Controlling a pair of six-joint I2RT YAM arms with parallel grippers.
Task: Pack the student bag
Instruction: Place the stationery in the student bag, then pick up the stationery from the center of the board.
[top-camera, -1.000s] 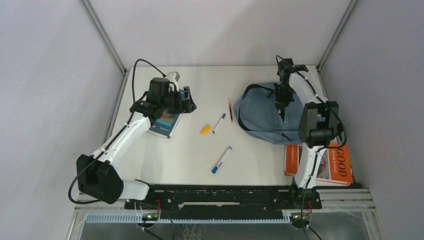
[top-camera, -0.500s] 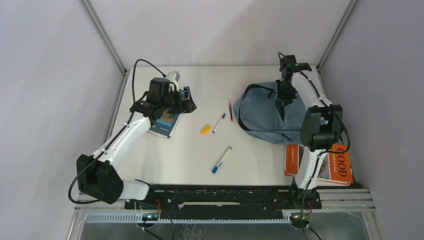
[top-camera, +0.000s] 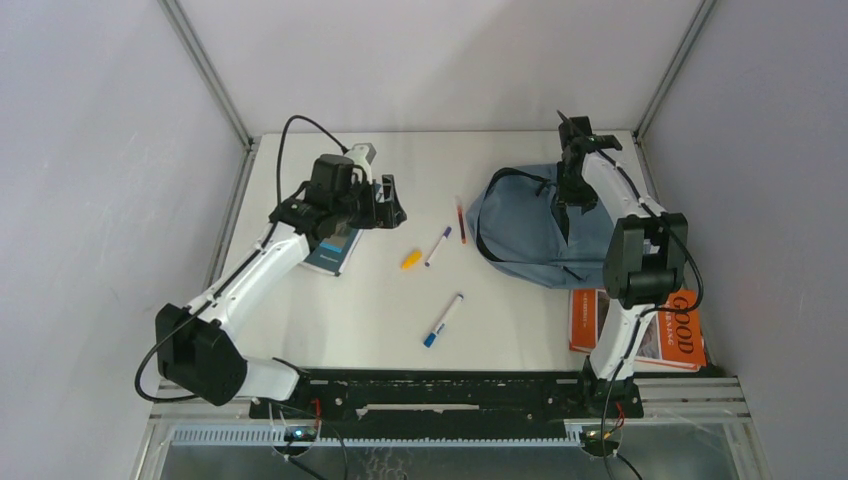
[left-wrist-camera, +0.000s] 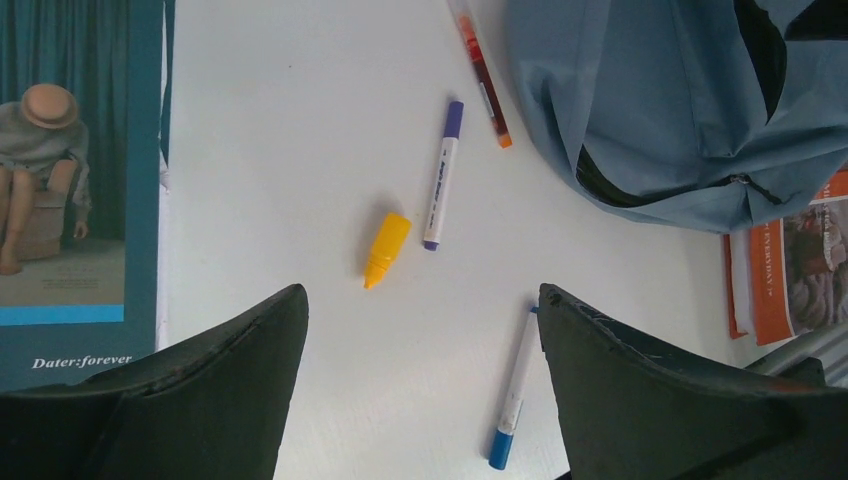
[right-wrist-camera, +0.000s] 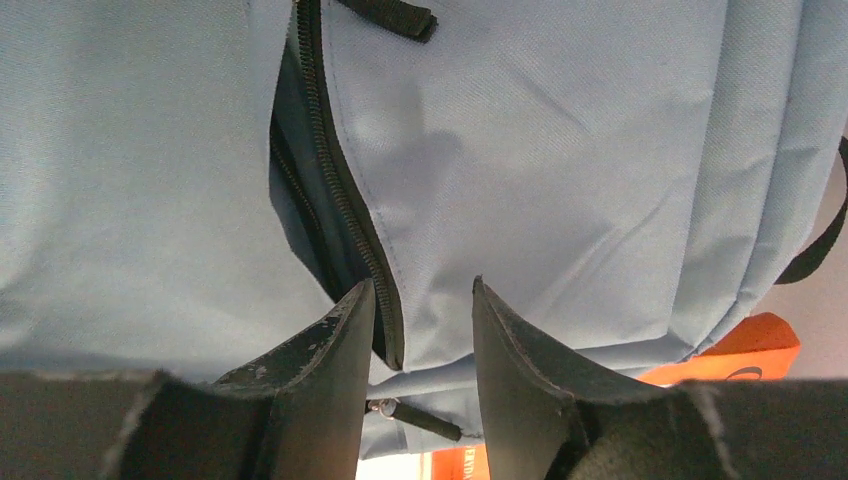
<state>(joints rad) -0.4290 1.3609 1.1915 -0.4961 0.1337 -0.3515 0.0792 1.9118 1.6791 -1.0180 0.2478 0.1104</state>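
The student bag (top-camera: 525, 232) is a grey-blue backpack lying flat at the right of the table. Its black zipper (right-wrist-camera: 330, 170) gapes open. My right gripper (top-camera: 572, 198) hovers over the bag's far part. In the right wrist view this gripper (right-wrist-camera: 421, 284) is open, fingers apart on either side of the open zipper's flap edge and gripping nothing. A zipper pull (right-wrist-camera: 420, 417) lies just beyond. My left gripper (top-camera: 390, 205) stands wide open and empty above the table; in its own view it (left-wrist-camera: 420, 292) frames bare table.
A teal book (top-camera: 333, 250) lies under the left arm. A yellow cap-like piece (left-wrist-camera: 386, 248), a purple marker (left-wrist-camera: 441, 178), a red pen (left-wrist-camera: 482, 75) and a blue marker (left-wrist-camera: 513, 390) lie mid-table. An orange book (top-camera: 650, 325) sits near the right arm's base.
The right gripper's jaws have gone from shut to open and it has shifted slightly toward the back of the bag. The left gripper has drifted a little right, still open.
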